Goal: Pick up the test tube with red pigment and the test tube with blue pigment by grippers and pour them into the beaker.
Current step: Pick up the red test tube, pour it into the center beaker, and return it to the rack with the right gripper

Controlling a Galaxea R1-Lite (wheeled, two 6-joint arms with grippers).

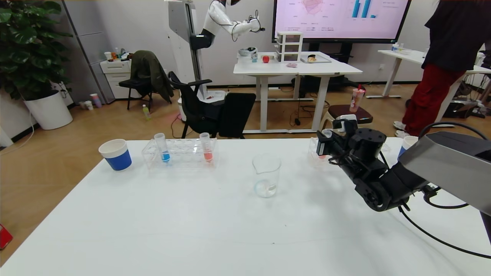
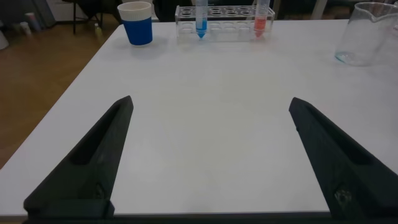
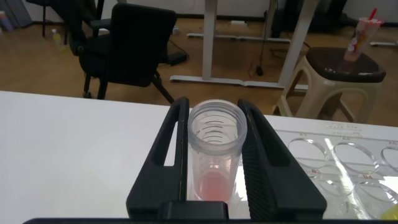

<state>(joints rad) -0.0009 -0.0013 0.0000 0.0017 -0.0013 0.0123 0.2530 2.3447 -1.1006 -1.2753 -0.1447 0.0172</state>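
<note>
- From the head camera, the right gripper (image 1: 324,142) reaches a clear rack (image 1: 315,150) at the table's (image 1: 215,230) far right; its grip is hidden there.
- The right wrist camera shows its fingers (image 3: 169,143) pinching the test tube with red pigment (image 3: 216,155).
- The left wrist camera shows the left gripper (image 2: 208,155) spread wide above bare tabletop, with the test tube with blue pigment (image 2: 201,18) racked beyond and the beaker (image 2: 368,34) mid-table.

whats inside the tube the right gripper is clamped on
The right gripper is shut on the test tube with red pigment. Through its open mouth a little pale pinkish-red liquid shows at the bottom; the rest looks empty. The fingers cover its outer sides.
</note>
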